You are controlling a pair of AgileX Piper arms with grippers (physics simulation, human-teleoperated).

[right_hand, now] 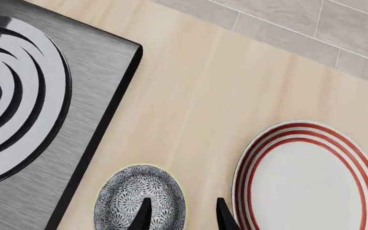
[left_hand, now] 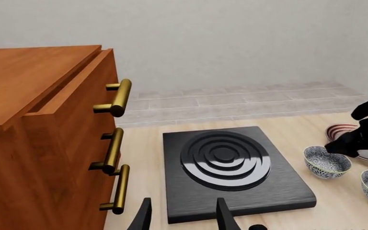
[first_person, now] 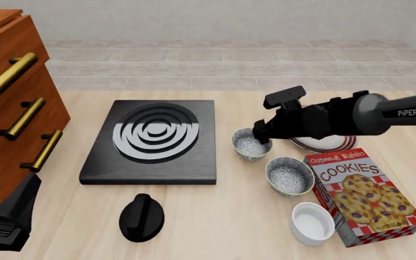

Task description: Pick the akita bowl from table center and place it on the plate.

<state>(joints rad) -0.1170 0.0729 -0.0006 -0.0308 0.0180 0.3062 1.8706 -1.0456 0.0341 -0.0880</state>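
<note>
The right gripper (right_hand: 180, 215), fingers narrowly parted and holding nothing, hovers over the akita bowl's (first_person: 251, 144) rim beside the plate (right_hand: 312, 177); the left gripper (left_hand: 182, 218) is open, empty.

Table (first_person: 215, 216) w/ hob (first_person: 150, 142), bowls, plate (first_person: 324, 143).

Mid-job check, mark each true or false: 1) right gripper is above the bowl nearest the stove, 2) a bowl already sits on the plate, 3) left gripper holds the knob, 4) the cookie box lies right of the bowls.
1) True: the right gripper hovers over the akita bowl beside the stove.
2) False: the plate is bare.
3) False: the left gripper is open and empty; the knob lies on the table.
4) True: the cookie box lies there.
</note>
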